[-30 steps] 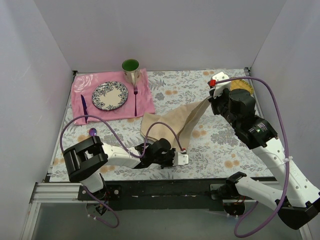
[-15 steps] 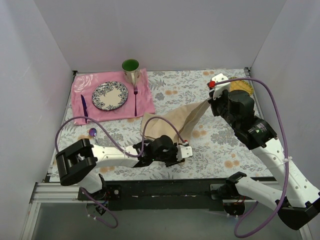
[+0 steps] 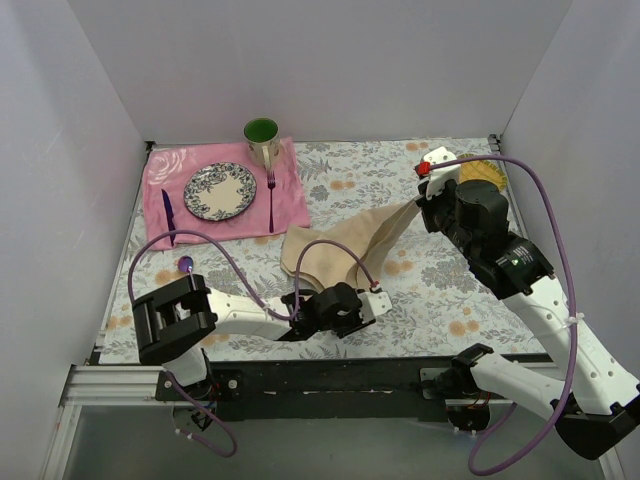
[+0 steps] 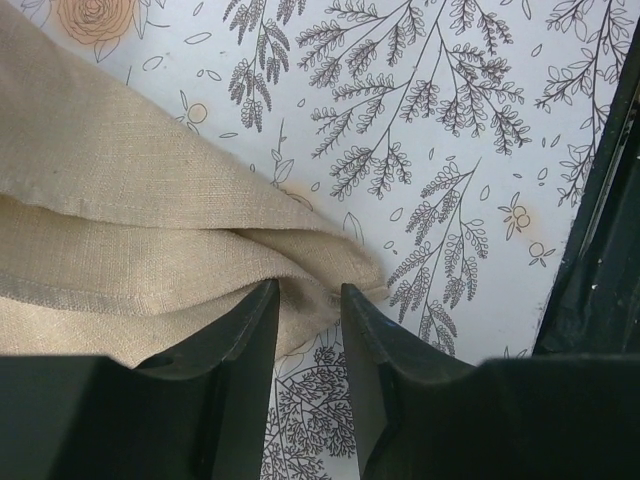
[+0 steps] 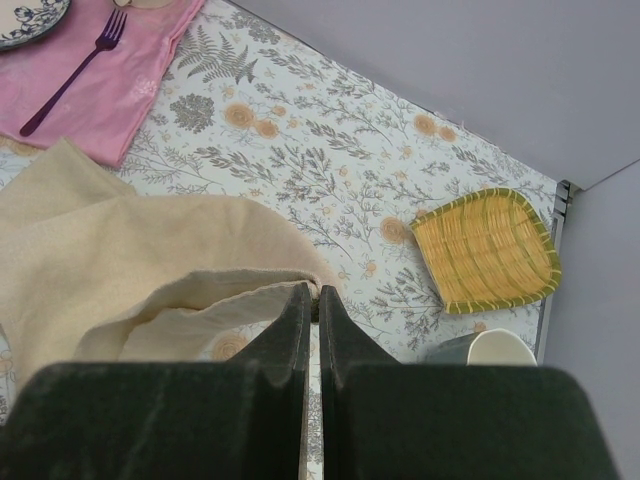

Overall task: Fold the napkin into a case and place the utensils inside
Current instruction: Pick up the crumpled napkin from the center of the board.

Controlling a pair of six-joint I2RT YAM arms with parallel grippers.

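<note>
The beige napkin (image 3: 340, 245) hangs as a sagging band from my right gripper (image 3: 420, 205) down to the table near my left gripper (image 3: 373, 295). In the right wrist view my right gripper (image 5: 312, 290) is shut on the napkin's (image 5: 120, 240) folded edge. In the left wrist view my left gripper (image 4: 308, 290) is open, with the napkin's (image 4: 150, 200) near corner lying on the table between its tips. The spoon's purple bowl (image 3: 185, 264) shows at the left, below the pink mat. The pale fork is not in view.
A pink mat (image 3: 290, 205) at the back left bears a patterned plate (image 3: 219, 190), a purple fork (image 3: 270, 200), a dark purple utensil (image 3: 167, 212) and a green mug (image 3: 262, 140). A yellow woven basket (image 3: 482, 172) and a white cup (image 5: 500, 348) stand at the back right.
My left gripper has opened and let go of the napkin's near corner, which now rests on the table. The left arm shifted slightly. The right gripper has held still.
</note>
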